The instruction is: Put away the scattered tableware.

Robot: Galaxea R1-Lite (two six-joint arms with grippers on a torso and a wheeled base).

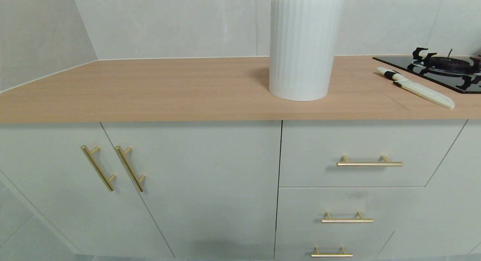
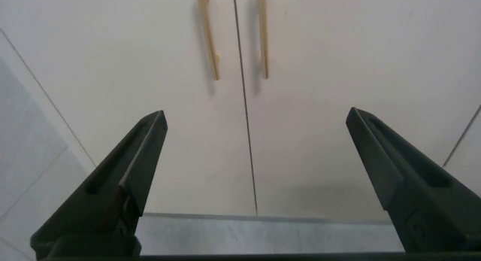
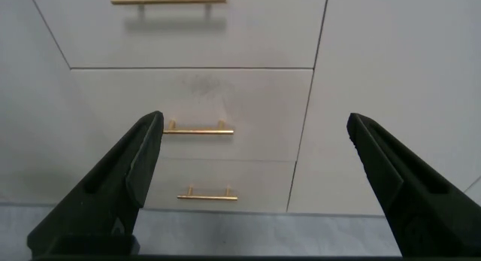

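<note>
A tall white ribbed holder stands upright on the wooden countertop. A white knife with a black band lies flat on the counter to the holder's right, beside the stove. My left gripper is open and empty, low in front of the closed cabinet doors. My right gripper is open and empty too, facing the drawer fronts below the counter.
A black glass gas stove occupies the counter's far right. Below are two cabinet doors with gold bar handles on the left and a stack of three drawers with gold handles on the right, all closed. Tiled walls bound the back and left.
</note>
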